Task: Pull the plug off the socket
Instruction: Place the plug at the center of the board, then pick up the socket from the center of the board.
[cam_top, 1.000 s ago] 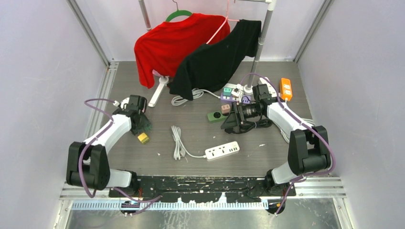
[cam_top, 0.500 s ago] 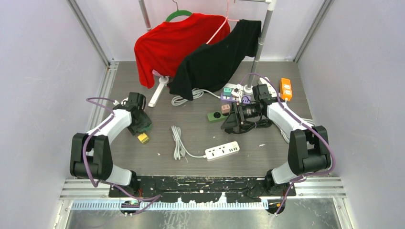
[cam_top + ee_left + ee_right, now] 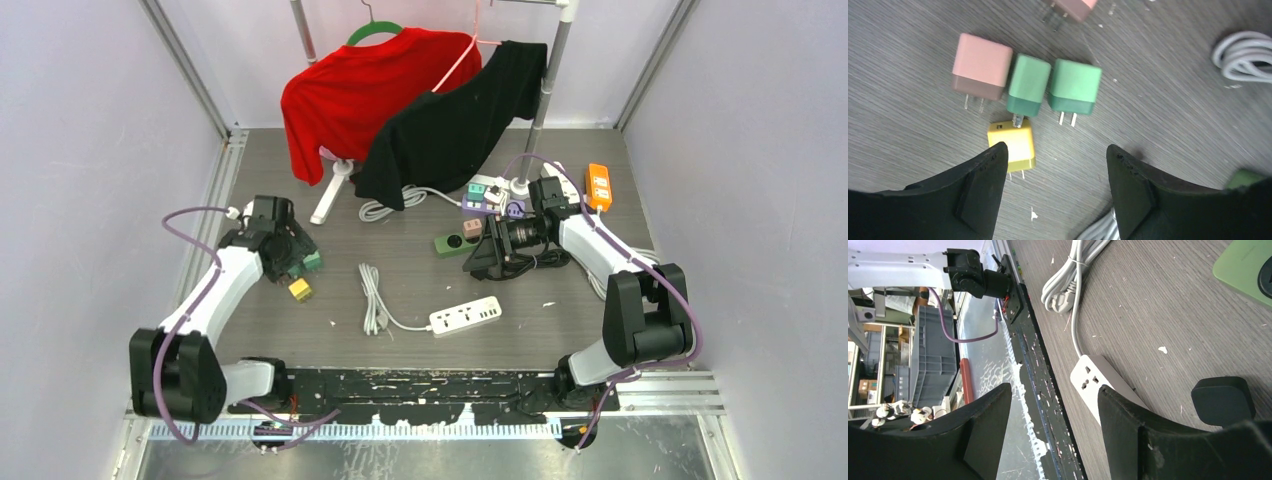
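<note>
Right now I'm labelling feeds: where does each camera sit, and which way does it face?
Top external: above and behind the bases, looking down at the table; left arm and right arm show.
Left wrist: on the left gripper, facing down at the yellow plug; its fingers show.
Right wrist: on the right gripper, facing the white power strip; its fingers show.
Shared: top view also shows that plug and strip.

a white power strip (image 3: pixel 1094 381) is seen on the grey bench (image 3: pixel 1158 305) between the parted, empty black fingers (image 3: pixel 983 430), its cable (image 3: pixel 1064 287) bundled beyond.
</note>
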Robot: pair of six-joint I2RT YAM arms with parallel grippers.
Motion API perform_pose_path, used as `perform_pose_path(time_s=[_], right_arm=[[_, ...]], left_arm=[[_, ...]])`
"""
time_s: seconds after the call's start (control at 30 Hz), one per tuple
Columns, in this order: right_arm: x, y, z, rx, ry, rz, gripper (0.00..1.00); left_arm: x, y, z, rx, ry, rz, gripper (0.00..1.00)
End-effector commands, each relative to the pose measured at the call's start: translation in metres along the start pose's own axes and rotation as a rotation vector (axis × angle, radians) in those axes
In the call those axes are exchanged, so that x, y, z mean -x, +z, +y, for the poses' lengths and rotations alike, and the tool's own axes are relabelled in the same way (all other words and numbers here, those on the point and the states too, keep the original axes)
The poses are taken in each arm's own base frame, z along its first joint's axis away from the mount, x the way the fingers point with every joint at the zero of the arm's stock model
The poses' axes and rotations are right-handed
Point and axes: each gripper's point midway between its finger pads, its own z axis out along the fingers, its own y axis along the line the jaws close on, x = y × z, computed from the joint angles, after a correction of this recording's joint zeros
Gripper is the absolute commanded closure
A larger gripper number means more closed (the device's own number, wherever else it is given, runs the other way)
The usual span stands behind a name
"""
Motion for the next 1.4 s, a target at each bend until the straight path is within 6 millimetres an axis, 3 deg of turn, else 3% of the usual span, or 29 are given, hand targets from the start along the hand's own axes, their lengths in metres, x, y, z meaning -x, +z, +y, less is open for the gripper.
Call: perform_pose_path(time_s=[0.0,0.1,0.37,0.57,0.83,1.07,1.2,1.37], right_arm=[[0.013,-0.006,0.013,0.021,-0.084,-0.027,0.31],[0.012,-0.006,0.013,0.021,-0.085,-0.025,0.31],[0.012,-0.008,0.015,0.021,-0.097,-0.026,0.31],[0.011,-0.008,0.017,0.027,-0.115,-0.025,0.31],[-0.002,-0.012,0.024,0.069,-0.253,-0.002,0.27],[-0.043,-0.019,0.024,0.113,-0.601,0.093,0.10],[-0.062,-0.021,0.011,0.091,-0.786,0.150,0.03],[-0.073,-0.022,-0.008,0.034,-0.906,0.219,0.02]], left_arm=[[-0.001,-0.022,-0.015,-0.160,-0.008,-0.027,0.28],[-0.006,-0.034,-0.026,-0.287,-0.013,-0.048,0.26],[-0.020,-0.083,-0.084,-0.801,0.005,-0.079,0.16],[-0.038,-0.095,-0.102,-0.962,0.041,0.009,0.16],[-0.055,-0.090,-0.111,-1.038,0.044,0.107,0.17],[-0.063,-0.082,-0.109,-1.042,0.035,0.138,0.17],[-0.065,-0.079,-0.108,-1.036,0.032,0.144,0.17],[-0.065,-0.080,-0.109,-1.040,0.031,0.143,0.17]])
